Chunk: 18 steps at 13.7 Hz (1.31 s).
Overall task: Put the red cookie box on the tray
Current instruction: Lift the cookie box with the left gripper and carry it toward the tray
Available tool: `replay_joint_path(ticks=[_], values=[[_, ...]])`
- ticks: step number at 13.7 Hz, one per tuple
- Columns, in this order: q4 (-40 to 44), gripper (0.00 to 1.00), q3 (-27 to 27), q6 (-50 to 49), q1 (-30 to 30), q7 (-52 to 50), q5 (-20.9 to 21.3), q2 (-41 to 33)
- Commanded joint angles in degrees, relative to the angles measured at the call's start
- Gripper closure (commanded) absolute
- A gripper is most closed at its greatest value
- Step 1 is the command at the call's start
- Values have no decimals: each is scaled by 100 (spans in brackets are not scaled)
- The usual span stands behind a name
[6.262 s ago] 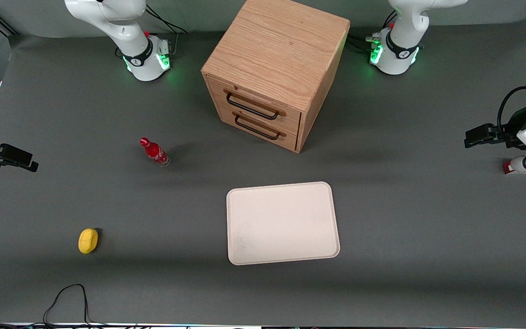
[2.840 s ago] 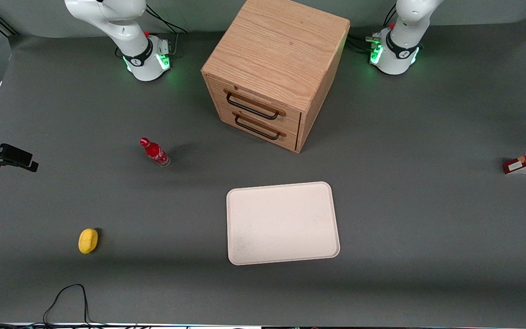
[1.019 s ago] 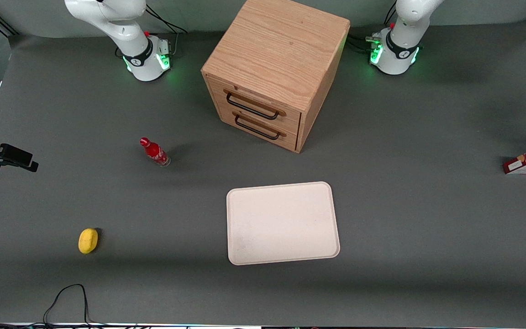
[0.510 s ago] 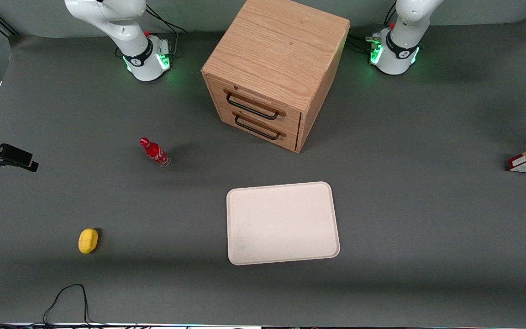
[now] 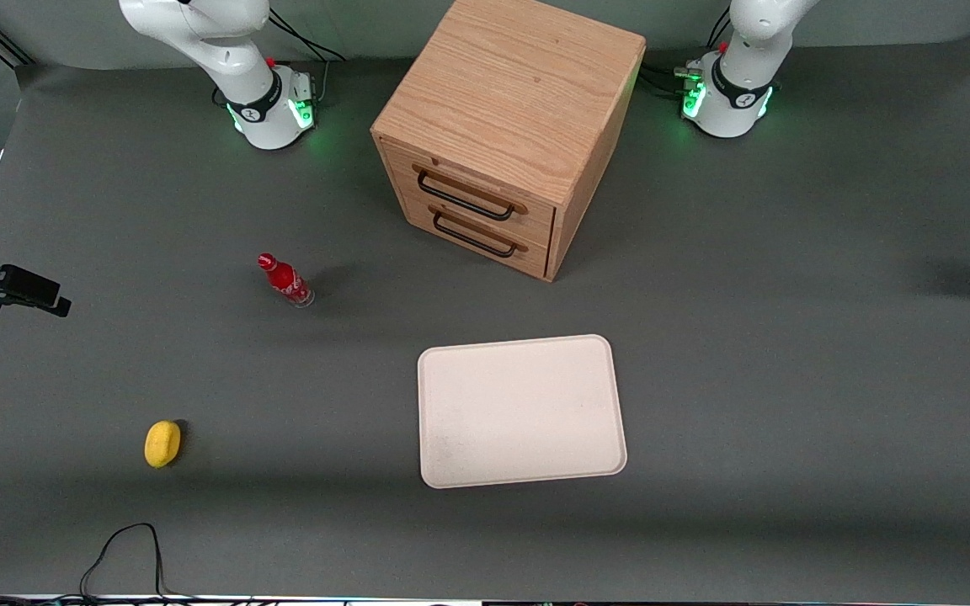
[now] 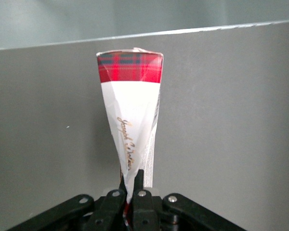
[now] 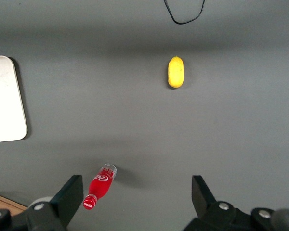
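One tray (image 5: 522, 411), cream, bare, sits low in the centre of the front view on the grey bench (image 5: 788, 404), nearer the camera than the wooden cabinet (image 5: 508, 126); neither box nor hand shows here. Left wrist view: the hand (image 6: 133, 192) pinches one narrow end of the red cookie box (image 6: 130, 120), which juts out clear of the bench. Judged a light, thin carton, crushable and prone to swing from an end hold, so a mid-length grip would be steadier.
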Motion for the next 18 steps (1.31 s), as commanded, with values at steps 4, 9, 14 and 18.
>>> replay_joint_path(ticks=[4, 9, 14, 18], values=[[2021, 100, -79, -1810, -242, 13, 43, 75], [2145, 100, -966, -1794, -971, 13, 43, 83], [2110, 100, -1038, -1838, -2770, 198, 472, 162], [2145, 100, -1038, -1811, -4038, -178, 483, 382]])
